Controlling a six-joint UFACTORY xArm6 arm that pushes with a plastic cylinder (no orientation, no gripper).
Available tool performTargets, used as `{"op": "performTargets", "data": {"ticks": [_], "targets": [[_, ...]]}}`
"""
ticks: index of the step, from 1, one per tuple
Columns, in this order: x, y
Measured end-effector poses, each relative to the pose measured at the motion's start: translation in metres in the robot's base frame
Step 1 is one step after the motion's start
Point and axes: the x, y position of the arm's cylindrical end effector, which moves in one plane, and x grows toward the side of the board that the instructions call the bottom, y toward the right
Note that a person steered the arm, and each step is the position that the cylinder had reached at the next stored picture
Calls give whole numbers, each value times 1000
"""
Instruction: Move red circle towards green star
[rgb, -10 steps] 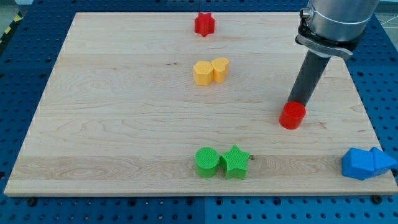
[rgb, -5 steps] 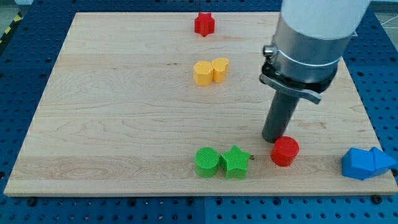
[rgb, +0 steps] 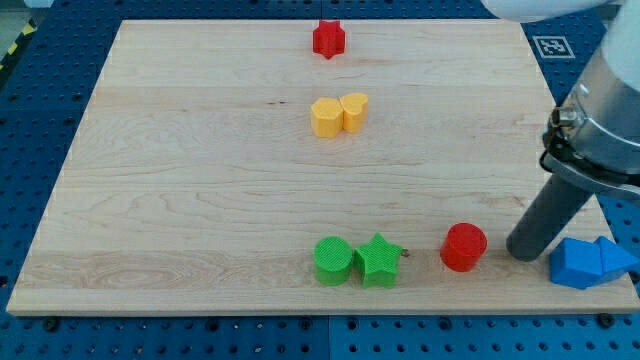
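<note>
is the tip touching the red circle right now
Apart. The camera view shows bare wood between my tip and the red circle; the tip stands to the circle's right in the view.

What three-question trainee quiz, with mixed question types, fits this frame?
1. True or false: my tip touches the red circle.
2. Which block sits nearest the green star? A) green circle B) red star C) blue blocks
3. Fill in: my tip stands on the red circle's view-____ side.

Key: 1 false, a gap shows. 2 A. 3 right.
</note>
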Motion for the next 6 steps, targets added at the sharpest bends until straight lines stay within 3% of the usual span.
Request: {"op": "performTargets", "data": {"ticks": [4,5,6], "targets": [[0,-77],[-2,-62],[-38,-17]]}}
